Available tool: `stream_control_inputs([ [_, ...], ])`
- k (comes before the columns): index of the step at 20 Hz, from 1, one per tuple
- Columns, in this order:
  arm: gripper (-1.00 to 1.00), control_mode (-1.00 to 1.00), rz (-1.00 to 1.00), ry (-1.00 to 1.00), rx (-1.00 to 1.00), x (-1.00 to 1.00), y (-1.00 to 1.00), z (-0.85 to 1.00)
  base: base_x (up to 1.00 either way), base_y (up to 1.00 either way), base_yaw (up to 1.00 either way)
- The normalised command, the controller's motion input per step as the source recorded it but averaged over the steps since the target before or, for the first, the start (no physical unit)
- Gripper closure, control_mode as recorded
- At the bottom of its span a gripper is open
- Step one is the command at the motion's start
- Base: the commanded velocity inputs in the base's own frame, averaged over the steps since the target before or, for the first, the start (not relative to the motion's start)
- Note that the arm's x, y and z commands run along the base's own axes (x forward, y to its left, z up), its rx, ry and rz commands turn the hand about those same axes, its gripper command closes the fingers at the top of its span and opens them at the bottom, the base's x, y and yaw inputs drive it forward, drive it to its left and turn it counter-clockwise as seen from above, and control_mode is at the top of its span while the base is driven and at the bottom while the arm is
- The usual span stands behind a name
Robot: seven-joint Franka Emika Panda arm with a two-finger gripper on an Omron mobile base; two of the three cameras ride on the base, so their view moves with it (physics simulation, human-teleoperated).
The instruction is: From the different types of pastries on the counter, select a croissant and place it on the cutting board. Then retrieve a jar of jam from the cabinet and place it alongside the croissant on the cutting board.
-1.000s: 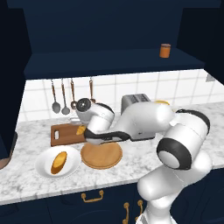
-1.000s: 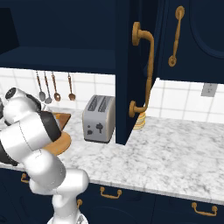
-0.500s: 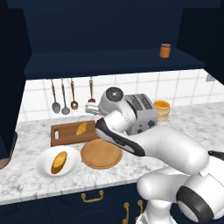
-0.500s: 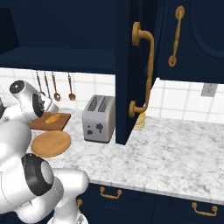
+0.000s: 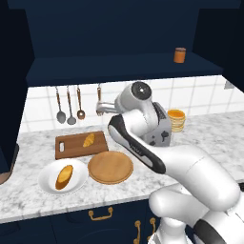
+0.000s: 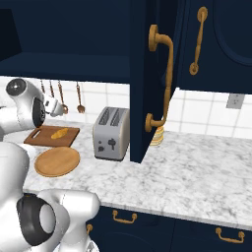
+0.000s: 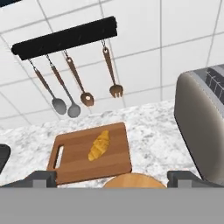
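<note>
Croissant (image 7: 99,145) flat on cutting board (image 7: 74,166), arm raised above, fingers (image 7: 43,178) wide, empty, jam jar (image 5: 179,55) on shelf

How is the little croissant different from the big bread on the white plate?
The croissant is smaller and golden yellow; the loaf is bigger and orange-brown. The croissant lies on the dark cutting board, near the wall; the loaf lies on the white plate, near the counter's front edge. Both are long pastries lying flat.
</note>
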Motion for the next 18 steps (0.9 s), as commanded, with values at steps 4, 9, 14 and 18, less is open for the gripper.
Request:
stream_control_inputs([
  [4,-1.00,-1.00,0.00,-0.12,0.00,-0.32,-0.17,0.68,0.00,0.00,0.00],
  [9,-1.00,-1.00,0.00,-0.16,0.00,-0.39,-0.22,0.71,0.00,0.00,0.00],
  [14,-1.00,-1.00,0.00,-0.15,0.00,-0.43,-0.28,0.73,0.00,0.00,0.00],
  [18,-1.00,-1.00,0.00,-0.08,0.00,-0.33,-0.29,0.72,0.00,0.00,0.00],
])
